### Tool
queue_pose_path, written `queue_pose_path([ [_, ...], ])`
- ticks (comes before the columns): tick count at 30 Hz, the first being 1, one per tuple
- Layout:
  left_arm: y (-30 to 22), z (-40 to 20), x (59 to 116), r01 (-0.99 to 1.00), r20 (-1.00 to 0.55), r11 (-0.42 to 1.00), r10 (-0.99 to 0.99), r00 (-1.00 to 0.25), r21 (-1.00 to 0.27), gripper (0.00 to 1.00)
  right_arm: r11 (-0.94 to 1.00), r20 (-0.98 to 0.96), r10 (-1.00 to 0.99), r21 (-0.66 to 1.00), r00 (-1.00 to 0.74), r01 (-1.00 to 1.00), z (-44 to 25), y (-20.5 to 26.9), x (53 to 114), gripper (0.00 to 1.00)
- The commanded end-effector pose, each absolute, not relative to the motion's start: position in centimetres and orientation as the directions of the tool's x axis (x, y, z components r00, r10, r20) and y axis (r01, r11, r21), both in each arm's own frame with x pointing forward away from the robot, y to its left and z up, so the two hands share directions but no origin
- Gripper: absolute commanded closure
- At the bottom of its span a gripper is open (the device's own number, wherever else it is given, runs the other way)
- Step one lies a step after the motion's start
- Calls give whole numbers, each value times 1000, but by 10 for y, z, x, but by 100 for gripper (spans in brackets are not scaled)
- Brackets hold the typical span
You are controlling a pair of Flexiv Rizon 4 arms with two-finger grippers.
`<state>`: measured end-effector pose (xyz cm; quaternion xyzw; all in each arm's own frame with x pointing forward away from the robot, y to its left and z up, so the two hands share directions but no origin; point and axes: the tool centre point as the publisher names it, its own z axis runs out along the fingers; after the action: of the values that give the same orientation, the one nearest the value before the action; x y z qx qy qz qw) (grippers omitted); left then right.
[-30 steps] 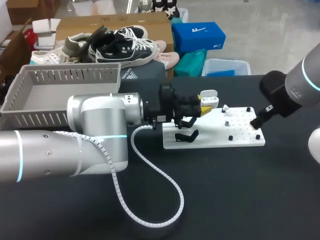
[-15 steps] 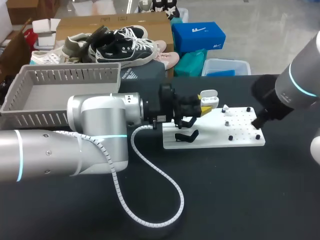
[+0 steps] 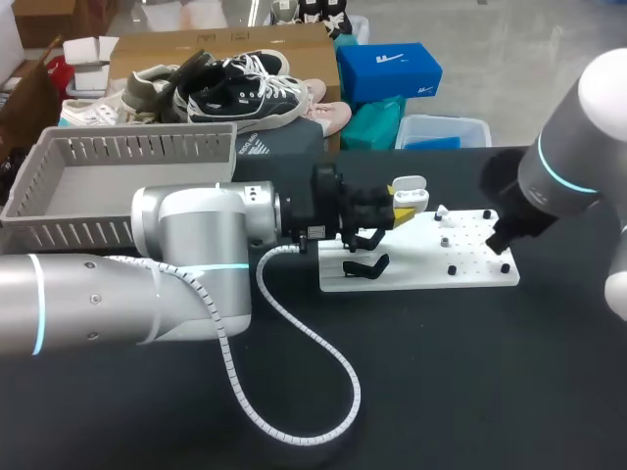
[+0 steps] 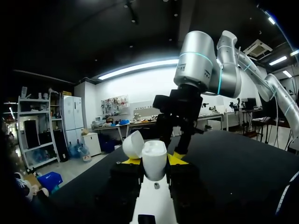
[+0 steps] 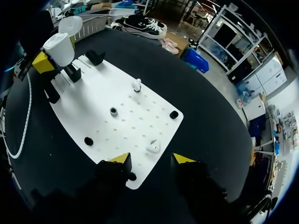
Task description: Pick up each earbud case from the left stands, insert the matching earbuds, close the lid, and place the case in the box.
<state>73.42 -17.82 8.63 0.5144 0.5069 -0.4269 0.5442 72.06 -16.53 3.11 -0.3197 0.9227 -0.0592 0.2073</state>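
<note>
Since a second ago my right arm (image 3: 560, 166) has swung inward and its bulk now looms over the right end of the white pegboard (image 3: 421, 272). The right tool (image 3: 500, 238) hangs at almost the same spot, and the left arm (image 3: 147, 264) has not budged.

Nearest me, the left arm lies across the black counter (image 3: 460, 392), with its white coiled cable (image 3: 294, 401) looping beside it. The left tool (image 3: 400, 217) is pinching the white earbud case (image 3: 411, 196) from both sides. In its wrist view I see the case body squeezed between the yellow tips, with the lid (image 4: 133, 143) tipped open. The case is held over the left end of the pegboard, just beyond the empty black stand (image 3: 364, 264). I cannot tell whether anything supports it from below.

At the pegboard's right edge the right tool is partly open and holds nothing. From its own wrist camera, a small white earbud (image 5: 153, 147) lies on the pegboard just ahead of the gap between its fingers, touching neither. Further on come a black peg (image 5: 174, 114) and a grey ring (image 5: 113, 111). A second earbud (image 5: 136, 85) stands upright past those, with the held case beyond it.

Farthest off, at the counter's back left, sits the grey basket (image 3: 137, 147), well apart from the pegboard.
</note>
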Motion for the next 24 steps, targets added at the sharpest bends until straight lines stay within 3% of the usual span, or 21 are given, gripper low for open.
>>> queue_pose_path([
  [1,-178,86,733,986,-991,109,55,124,129,100,757,-345,-611,-519,-713,-397,25,-162,724,45],
  [4,-178,86,733,986,-991,109,55,124,129,100,757,-338,-609,-516,-717,-400,23,-161,726,39],
  [7,-178,86,733,986,-991,109,55,124,129,100,755,-331,-610,-517,-720,-402,22,-160,727,51],
  [24,-178,86,733,986,-991,109,55,124,129,100,770,-338,-591,-506,-732,-388,19,-161,729,55],
])
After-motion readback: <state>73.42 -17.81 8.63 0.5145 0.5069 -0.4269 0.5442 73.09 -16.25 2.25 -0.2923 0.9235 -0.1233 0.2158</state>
